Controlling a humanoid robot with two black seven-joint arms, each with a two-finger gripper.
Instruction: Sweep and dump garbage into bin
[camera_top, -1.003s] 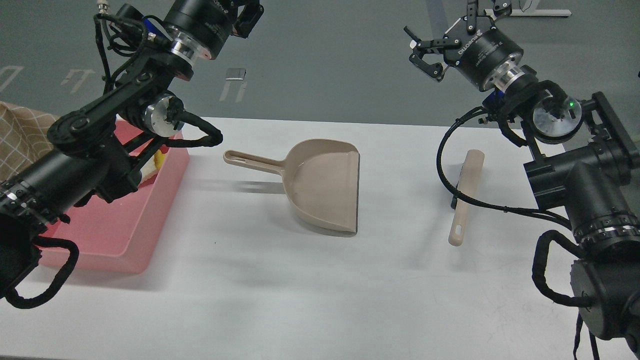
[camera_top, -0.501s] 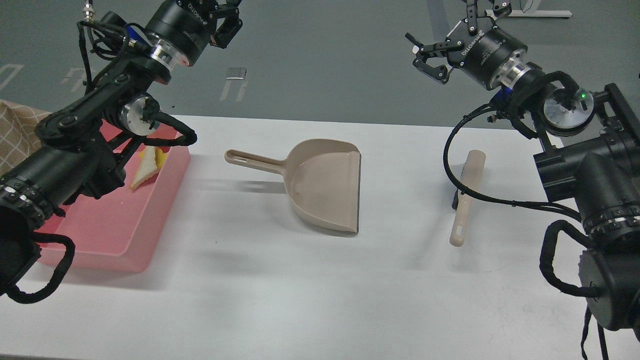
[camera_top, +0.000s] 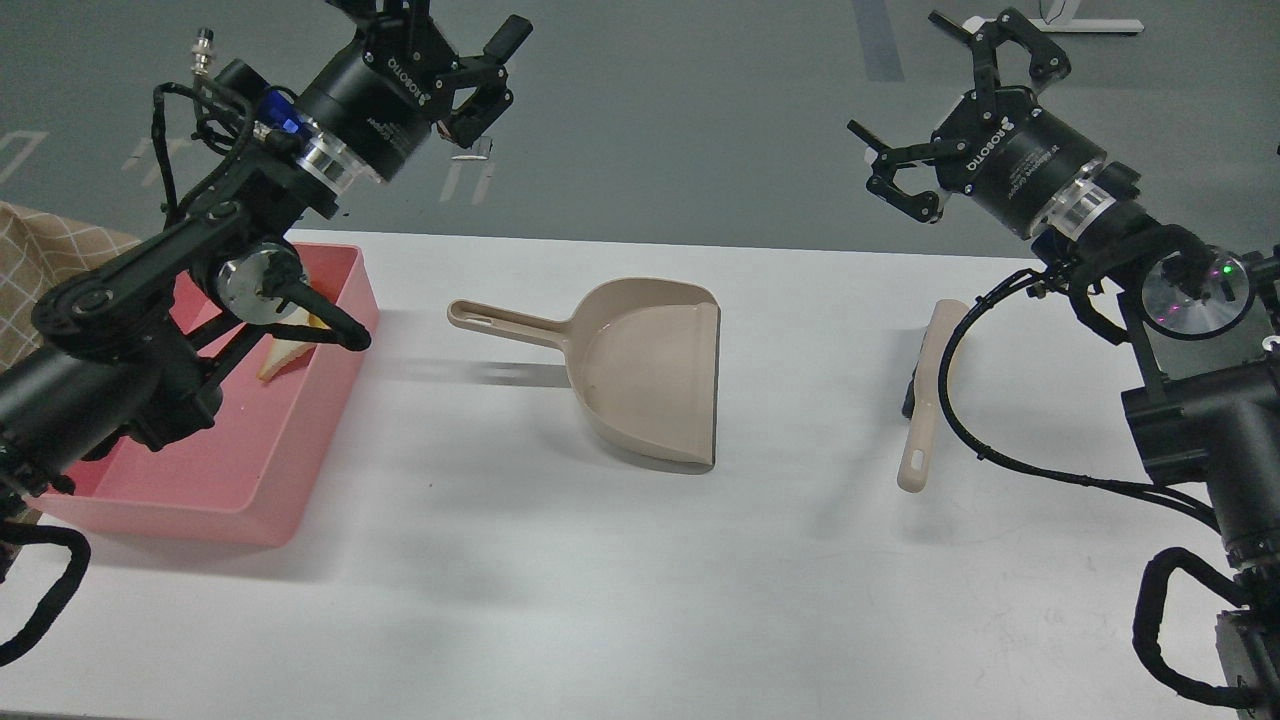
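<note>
My left fingers (camera_top: 455, 45) and right fingers (camera_top: 950, 120) hang spread and empty above the grey floor (camera_top: 680, 130) beyond the white worktop (camera_top: 600, 580). Below my left fingers, the pink bin (camera_top: 330, 400) holds the garbage (camera_top: 285, 352), mostly hidden behind my arm. Dustpan (camera_top: 640, 370) lies between both fingers.

A beige dustpan (camera_top: 640, 375) lies mid-table (camera_top: 600, 580), a beige brush (camera_top: 930, 395) well apart to its right.
</note>
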